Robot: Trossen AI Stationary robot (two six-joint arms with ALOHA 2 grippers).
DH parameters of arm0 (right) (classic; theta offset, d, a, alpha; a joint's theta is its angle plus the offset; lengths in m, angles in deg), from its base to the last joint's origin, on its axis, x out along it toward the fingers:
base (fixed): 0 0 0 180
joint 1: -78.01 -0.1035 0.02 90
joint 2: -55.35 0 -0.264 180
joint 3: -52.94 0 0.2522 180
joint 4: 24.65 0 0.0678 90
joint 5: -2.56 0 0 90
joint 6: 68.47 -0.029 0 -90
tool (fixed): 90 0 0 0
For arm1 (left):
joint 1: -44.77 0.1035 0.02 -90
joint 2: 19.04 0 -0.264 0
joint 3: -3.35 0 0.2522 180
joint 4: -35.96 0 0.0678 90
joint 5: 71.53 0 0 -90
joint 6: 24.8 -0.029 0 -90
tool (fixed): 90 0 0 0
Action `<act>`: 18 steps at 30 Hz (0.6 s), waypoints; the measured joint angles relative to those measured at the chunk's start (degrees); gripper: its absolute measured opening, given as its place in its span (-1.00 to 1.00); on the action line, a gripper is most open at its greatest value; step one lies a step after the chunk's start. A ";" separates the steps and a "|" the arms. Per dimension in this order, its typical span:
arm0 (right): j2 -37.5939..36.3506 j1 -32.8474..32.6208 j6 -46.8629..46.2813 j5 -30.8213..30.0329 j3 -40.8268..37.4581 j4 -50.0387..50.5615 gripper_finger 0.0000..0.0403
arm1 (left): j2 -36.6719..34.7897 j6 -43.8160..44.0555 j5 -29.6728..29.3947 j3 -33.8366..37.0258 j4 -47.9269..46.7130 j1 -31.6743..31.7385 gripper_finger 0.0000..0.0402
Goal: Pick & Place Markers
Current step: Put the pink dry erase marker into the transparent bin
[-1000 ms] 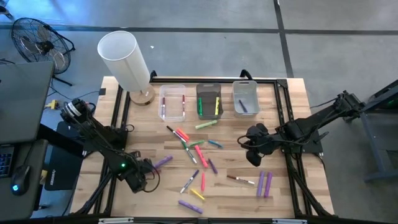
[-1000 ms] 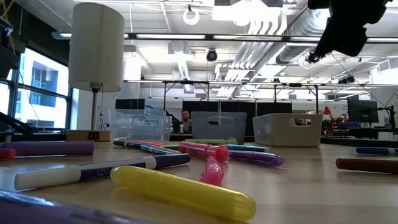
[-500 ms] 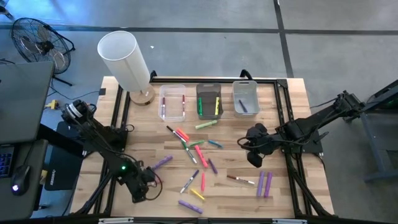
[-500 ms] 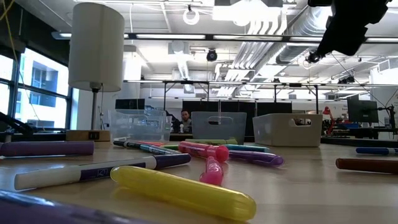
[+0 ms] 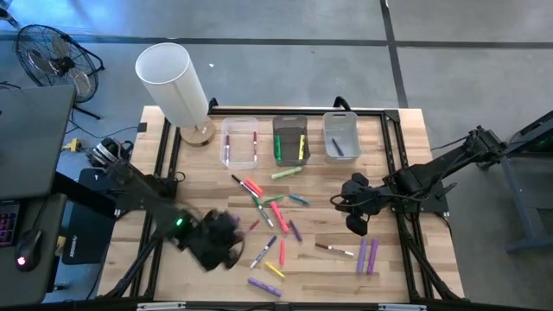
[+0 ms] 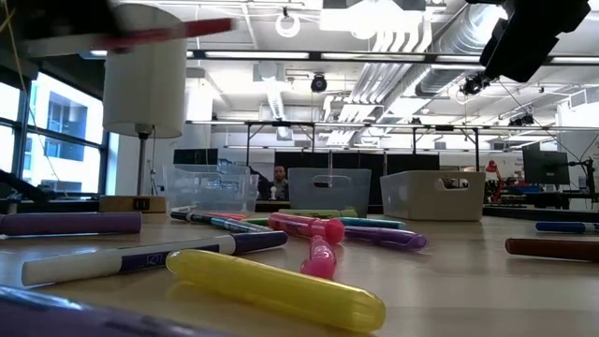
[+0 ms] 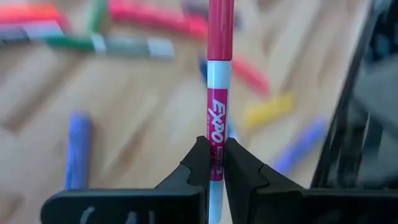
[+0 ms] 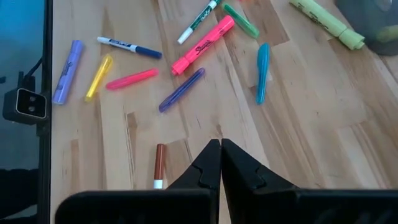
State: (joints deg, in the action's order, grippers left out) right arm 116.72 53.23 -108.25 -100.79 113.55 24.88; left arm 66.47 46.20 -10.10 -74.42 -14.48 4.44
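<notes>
Wooden tabletop fills the high view, with a lamp at its far left corner and 3 bins along the far edge.

The left gripper has its jaws pinched on a red dry-erase marker, gripped near the white part of the barrel so the red cap end sticks out ahead. That hold, seemingly lifted above the scattered markers, suits carrying it to a bin. In the high view this gripper sits over the near-left part of the tabletop, beside the loose pile.

The right gripper has its jaws closed on nothing and hovers over bare wood near a brown marker. It probably waits there so as not to crowd the left arm's path. Most markers lie mid-tabletop, while a few already rest in the bins.
</notes>
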 joint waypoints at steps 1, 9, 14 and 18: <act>0.00 0.00 0.15 -0.17 0.00 0.00 -1.00 | 0.00 0.00 0.01 -1.10 -0.30 2.28 -0.91; 0.00 0.00 0.20 -2.88 0.00 -0.01 -1.00 | -0.07 -7.62 11.64 -5.08 -7.44 26.55 -0.91; 0.00 0.02 -1.25 -4.36 0.00 0.00 -0.99 | -0.07 -15.43 15.98 -5.07 -10.24 42.64 -0.91; 0.01 0.04 -3.71 -7.66 0.00 0.00 -1.00 | -0.07 -21.38 18.56 -5.07 -10.01 52.98 -0.91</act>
State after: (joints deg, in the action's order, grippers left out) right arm 116.73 53.28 -111.95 -108.46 113.55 24.88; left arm 66.41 24.82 8.47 -79.49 -24.49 57.42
